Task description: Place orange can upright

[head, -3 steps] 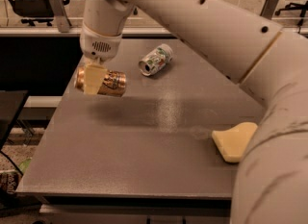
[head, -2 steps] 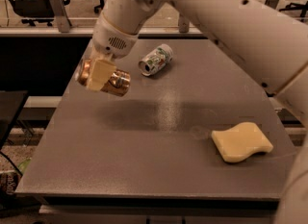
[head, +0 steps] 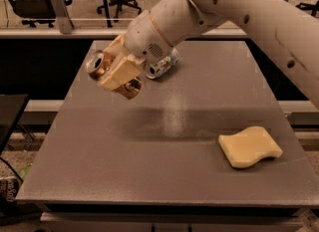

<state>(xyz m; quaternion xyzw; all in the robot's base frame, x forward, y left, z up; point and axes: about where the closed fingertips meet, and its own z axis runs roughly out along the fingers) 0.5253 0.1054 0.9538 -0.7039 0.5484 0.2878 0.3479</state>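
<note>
The orange can (head: 101, 65) is a shiny copper-orange drink can held in the air above the left part of the grey table (head: 164, 141). It is tilted, with its silver top facing up and to the left and its base at the lower right. My gripper (head: 118, 70) is shut on the can's middle, with pale fingers (head: 117, 71) across its side. The white arm reaches in from the upper right.
A white and green patterned can (head: 162, 66) lies on its side at the back of the table, just behind the wrist. A pale yellow sponge (head: 248, 147) lies at the front right. Office chairs stand beyond the table's far edge.
The arm has swung its wrist, so the held can has turned from lying roughly level to tilted with its top up-left. The other can and the sponge have not moved.
</note>
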